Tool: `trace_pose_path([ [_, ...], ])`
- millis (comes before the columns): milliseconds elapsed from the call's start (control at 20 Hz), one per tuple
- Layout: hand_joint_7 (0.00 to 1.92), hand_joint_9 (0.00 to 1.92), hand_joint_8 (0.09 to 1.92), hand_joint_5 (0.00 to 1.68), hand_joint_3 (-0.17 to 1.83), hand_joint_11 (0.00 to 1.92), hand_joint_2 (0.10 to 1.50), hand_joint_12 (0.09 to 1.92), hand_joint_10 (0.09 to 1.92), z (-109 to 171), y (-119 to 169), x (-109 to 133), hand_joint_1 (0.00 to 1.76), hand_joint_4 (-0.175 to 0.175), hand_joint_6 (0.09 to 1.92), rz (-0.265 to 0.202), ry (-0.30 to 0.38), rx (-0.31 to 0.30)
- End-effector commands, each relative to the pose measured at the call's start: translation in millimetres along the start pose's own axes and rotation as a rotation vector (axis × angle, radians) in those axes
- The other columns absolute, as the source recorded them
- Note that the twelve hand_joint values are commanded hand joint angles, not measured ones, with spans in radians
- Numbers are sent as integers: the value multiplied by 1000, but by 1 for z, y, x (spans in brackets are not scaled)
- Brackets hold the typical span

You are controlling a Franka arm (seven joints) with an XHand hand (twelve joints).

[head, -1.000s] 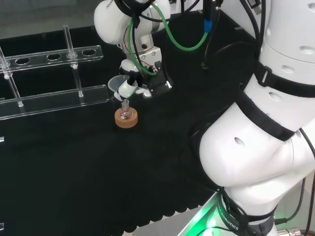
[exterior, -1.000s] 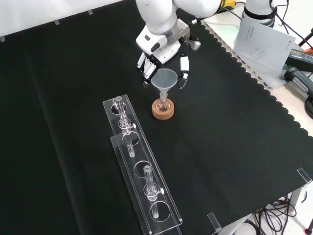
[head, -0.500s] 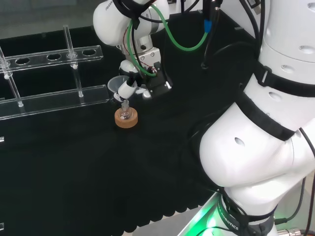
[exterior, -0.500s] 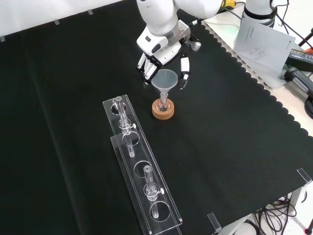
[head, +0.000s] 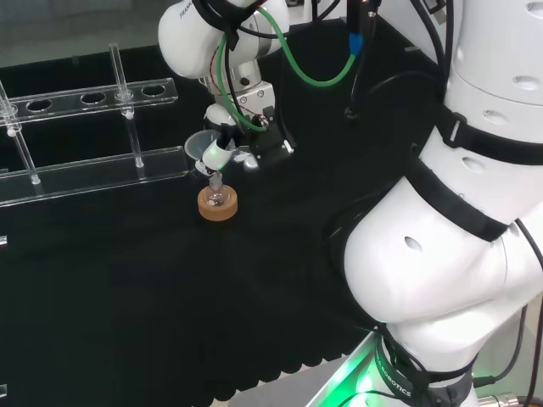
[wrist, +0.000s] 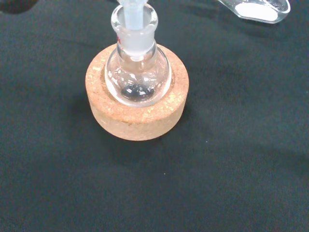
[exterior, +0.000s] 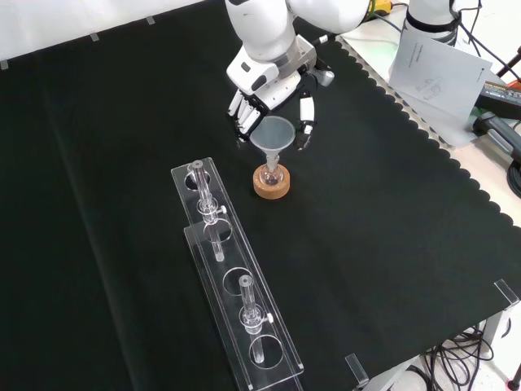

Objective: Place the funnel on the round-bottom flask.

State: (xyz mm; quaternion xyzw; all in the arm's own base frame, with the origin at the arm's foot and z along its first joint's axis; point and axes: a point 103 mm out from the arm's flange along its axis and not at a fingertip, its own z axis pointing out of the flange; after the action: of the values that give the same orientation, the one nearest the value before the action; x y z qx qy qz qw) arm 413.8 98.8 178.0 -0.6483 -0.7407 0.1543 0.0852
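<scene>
On a worktop [exterior: 391, 212] draped in black cloth, a translucent plastic funnel [exterior: 273, 134] sits with its stem down in the neck of a small round-bottom flask [exterior: 271, 173], which rests upright in a cork ring stand [exterior: 271, 186]. The wrist view shows the funnel stem [wrist: 133, 12] inside the flask's [wrist: 138, 72] mouth and the flask seated in the middle of the cork ring [wrist: 137, 113]. The robot's black and white hand [exterior: 269, 85] hangs just behind and above the funnel in the front view, its fingers [exterior: 305, 118] relaxed and spread to either side of the funnel's cone; whether any fingertip touches the rim cannot be told. In the head view the hand [head: 229, 144] sits at the funnel [head: 201, 144], above the cork stand [head: 217, 203]. A clear plastic test-tube rack [exterior: 232, 277] holding glass tubes stands near the flask.
</scene>
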Motion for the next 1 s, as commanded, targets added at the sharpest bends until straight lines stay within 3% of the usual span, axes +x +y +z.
trace_pose_path([
  [50, 528, 772, 884, 426, 472, 529, 766, 1296, 689, 1, 2, 2, 647, -83, 617, 0, -2, 12],
  [750, 506, 753, 871, 413, 462, 520, 748, 1302, 685, 4, 2, 3, 650, -84, 581, 0, -2, 36],
  [1000, 416, 714, 868, 399, 454, 491, 708, 1320, 696, 7, 0, 1, 631, -86, 514, -4, -6, 51],
])
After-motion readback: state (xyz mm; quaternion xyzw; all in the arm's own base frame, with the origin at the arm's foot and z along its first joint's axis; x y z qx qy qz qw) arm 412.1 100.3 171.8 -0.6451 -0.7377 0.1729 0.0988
